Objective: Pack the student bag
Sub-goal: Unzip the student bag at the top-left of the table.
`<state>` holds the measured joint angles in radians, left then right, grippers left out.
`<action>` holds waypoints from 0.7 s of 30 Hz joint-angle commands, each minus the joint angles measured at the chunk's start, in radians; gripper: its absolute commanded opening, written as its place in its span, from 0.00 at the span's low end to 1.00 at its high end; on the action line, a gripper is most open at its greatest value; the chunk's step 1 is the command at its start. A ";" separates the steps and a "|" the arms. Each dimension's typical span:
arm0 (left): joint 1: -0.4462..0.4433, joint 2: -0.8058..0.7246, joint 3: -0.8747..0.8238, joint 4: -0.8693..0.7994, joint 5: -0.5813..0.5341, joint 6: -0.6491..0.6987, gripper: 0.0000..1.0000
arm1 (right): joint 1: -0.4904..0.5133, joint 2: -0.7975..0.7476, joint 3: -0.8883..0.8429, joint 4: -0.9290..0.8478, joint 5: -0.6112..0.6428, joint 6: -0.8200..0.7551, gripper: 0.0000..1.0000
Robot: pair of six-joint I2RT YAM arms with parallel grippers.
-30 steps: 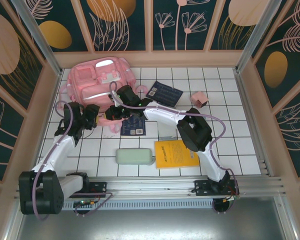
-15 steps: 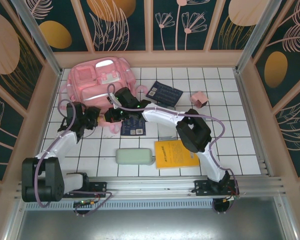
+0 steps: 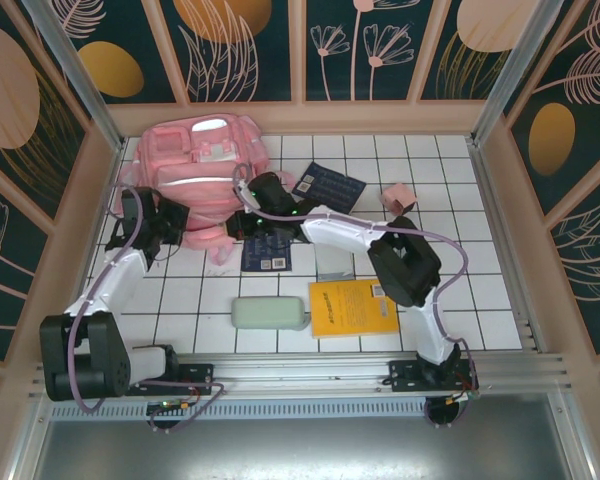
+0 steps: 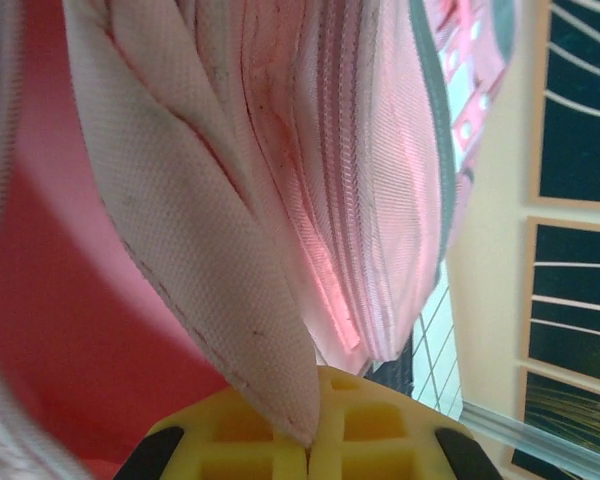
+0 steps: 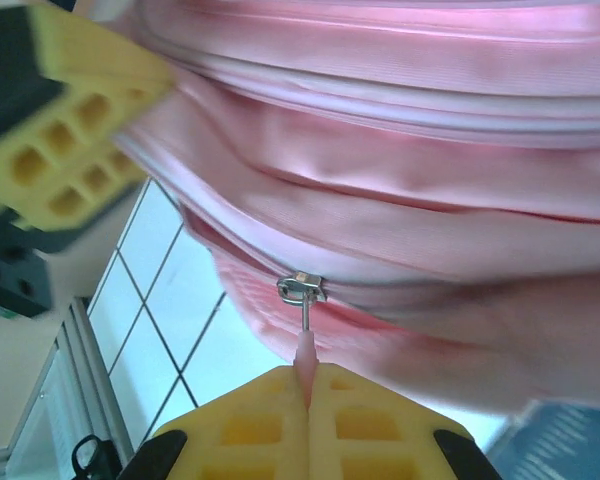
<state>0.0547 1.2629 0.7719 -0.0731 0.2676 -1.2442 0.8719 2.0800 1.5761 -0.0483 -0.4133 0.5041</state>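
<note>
Student bag [image 3: 202, 160], a large pink fabric backpack, is lying upper left in the top view. The left gripper [image 4: 308, 452] is pinching its fabric edge and the right gripper [image 5: 308, 390] is clamping the pink zipper tab [image 5: 304, 348]. Unzipping seems to be proceeding, calling for a steady pull along the zip.

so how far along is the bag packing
Nothing looks packed: the yellow book, green case, two dark booklets and pink box lie on the table. In hand: the right gripper pinches the zipper pull while the left gripper clamps a fold of the bag, apparently opening it. Left: finish opening, then load everything.
</note>
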 commanded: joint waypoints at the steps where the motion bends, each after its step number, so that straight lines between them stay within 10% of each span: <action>1: 0.018 -0.038 0.055 0.037 -0.030 0.014 0.00 | -0.052 -0.069 -0.061 0.020 0.019 0.002 0.00; 13: 0.019 -0.051 0.240 0.023 0.053 -0.032 0.00 | -0.255 0.027 0.042 -0.010 0.004 -0.027 0.00; 21: 0.019 -0.062 0.282 0.046 0.132 -0.056 0.00 | -0.373 0.306 0.497 -0.186 -0.015 -0.034 0.00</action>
<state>0.0608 1.2461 1.0130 -0.0959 0.3592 -1.2854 0.5465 2.3009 1.9308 -0.1440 -0.4458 0.4797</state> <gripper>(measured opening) 0.062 0.054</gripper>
